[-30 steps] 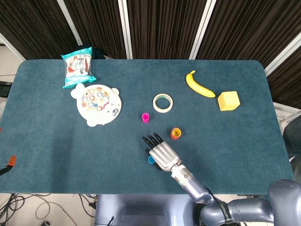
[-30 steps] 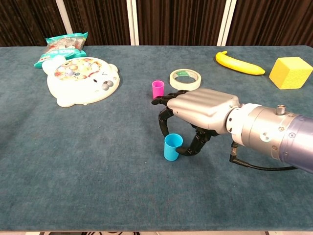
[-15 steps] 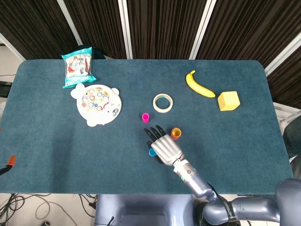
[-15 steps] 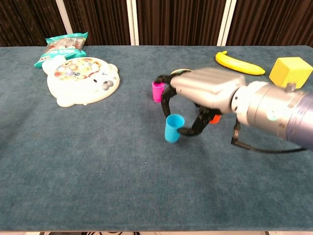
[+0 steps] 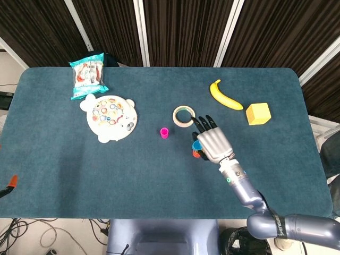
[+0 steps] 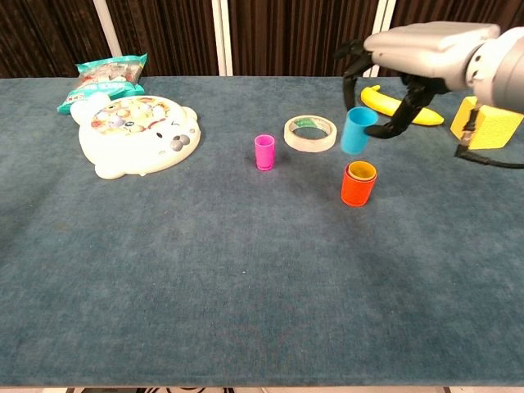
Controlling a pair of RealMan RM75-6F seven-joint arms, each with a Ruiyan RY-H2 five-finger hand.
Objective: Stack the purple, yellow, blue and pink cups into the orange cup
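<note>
My right hand [image 6: 409,61] pinches the blue cup [image 6: 357,130] in the air, just above the orange cup [image 6: 357,185], which already shows a yellow rim inside. I should centre it upright, then lower gently.

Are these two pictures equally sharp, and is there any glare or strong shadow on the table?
Head view: sharp and evenly lit, no glare on the table, only faint shadows by the banana and block. Chest view: also sharp, except that the right hand holding the blue cup shows motion blur, and the orange cup casts only a soft shadow.
</note>
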